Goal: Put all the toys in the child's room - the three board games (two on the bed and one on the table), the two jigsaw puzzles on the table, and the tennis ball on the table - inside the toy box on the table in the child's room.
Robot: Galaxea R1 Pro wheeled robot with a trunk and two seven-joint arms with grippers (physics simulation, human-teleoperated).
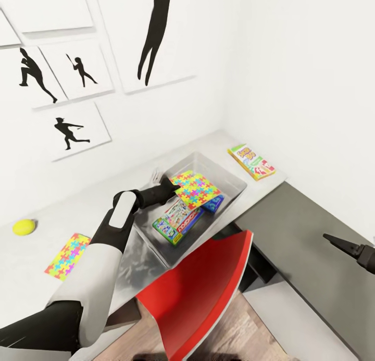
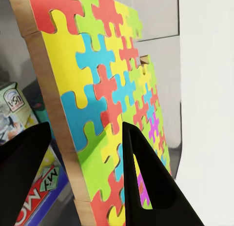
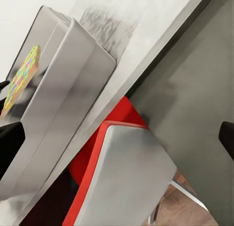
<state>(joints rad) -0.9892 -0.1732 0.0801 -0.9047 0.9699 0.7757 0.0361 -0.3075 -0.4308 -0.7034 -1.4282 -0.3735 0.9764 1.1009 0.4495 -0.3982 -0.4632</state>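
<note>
Fingers (image 2: 141, 187) of the left arm are clamped on one jigsaw puzzle (image 1: 197, 188), holding it tilted over the toy box (image 1: 235, 180) on the table (image 1: 130, 168). A good release would lower it flat onto the Monopoly box (image 1: 179, 223) and blue game (image 1: 214, 203) before opening. Another puzzle (image 1: 67, 256), a third game (image 1: 251, 162) and the tennis ball (image 1: 24, 227) wait on the table. Right fingers (image 1: 336, 243) hang well apart from the box; they are open and empty.

Our head view looks down over the table (image 1: 62, 215), toy box (image 1: 237, 180) in the middle, left wrist close inside it, right wrist sharing its wall (image 3: 58, 84) from low outside
</note>
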